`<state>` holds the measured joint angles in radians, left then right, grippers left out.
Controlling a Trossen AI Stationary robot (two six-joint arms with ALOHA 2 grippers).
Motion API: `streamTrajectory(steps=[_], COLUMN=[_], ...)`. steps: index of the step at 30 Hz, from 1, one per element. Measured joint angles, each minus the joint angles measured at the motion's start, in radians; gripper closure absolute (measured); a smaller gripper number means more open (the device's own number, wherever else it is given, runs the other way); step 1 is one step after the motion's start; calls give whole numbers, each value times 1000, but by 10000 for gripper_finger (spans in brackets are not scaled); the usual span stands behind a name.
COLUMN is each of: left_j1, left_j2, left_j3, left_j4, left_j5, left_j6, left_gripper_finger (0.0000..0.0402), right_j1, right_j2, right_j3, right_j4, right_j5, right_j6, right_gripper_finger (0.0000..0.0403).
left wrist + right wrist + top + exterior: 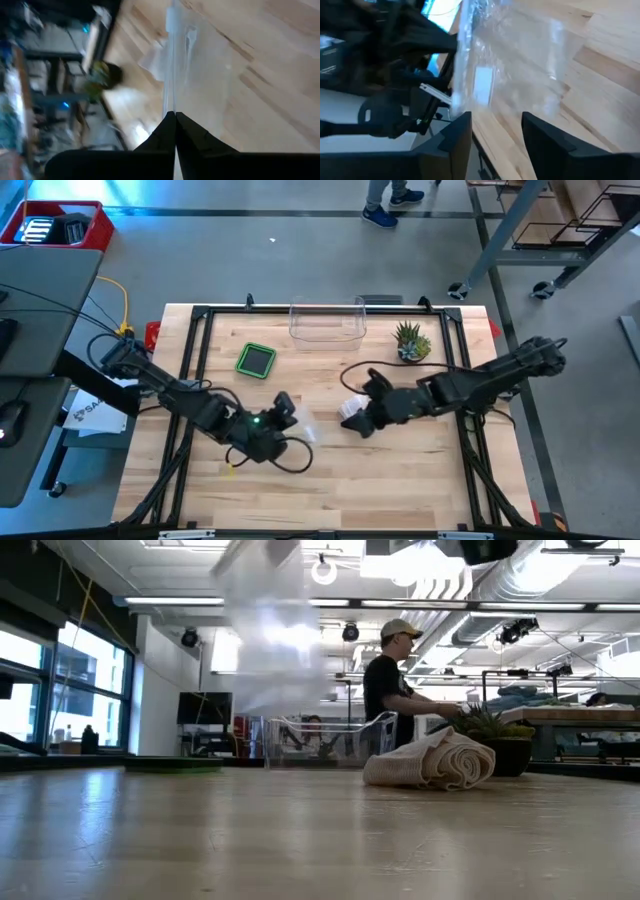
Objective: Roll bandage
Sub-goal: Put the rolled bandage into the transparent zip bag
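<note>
Rolled bandage (432, 762) lay right of centre on the table (400, 480), by the half-spread right gripper (496, 131), while the left gripper (175, 125), pressed together, pinched a clear plastic bag (192, 55) aloft, probably to receive it.

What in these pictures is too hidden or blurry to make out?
- Clear plastic bag: blurred in the left wrist view; contents unreadable.
- Rolled beige bandage: mostly hidden under the right gripper in the high view.
- Left gripper: its grip on the bag is too small there.
</note>
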<state>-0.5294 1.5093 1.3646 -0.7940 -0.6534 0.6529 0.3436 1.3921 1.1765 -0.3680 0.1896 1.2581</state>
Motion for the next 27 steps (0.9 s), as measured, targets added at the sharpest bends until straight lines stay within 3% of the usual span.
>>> streamTrajectory(steps=[8,17,27], left_j1=[63,106,111], left_j2=[58,83,83], left_j3=[40,42,42], left_j4=[87,205,267], left_j5=[119,113,112], left_j6=[186,231,243], left_gripper_finger=[401,401,401], right_j1=[-48,-60,-60], right_j2=[88,205,243], right_j3=[133,323,441], right_j4=[-20,-331,-426], right_j5=[-25,-38,-53], right_j6=[-106,-190,-309], right_gripper_finger=[251,251,241])
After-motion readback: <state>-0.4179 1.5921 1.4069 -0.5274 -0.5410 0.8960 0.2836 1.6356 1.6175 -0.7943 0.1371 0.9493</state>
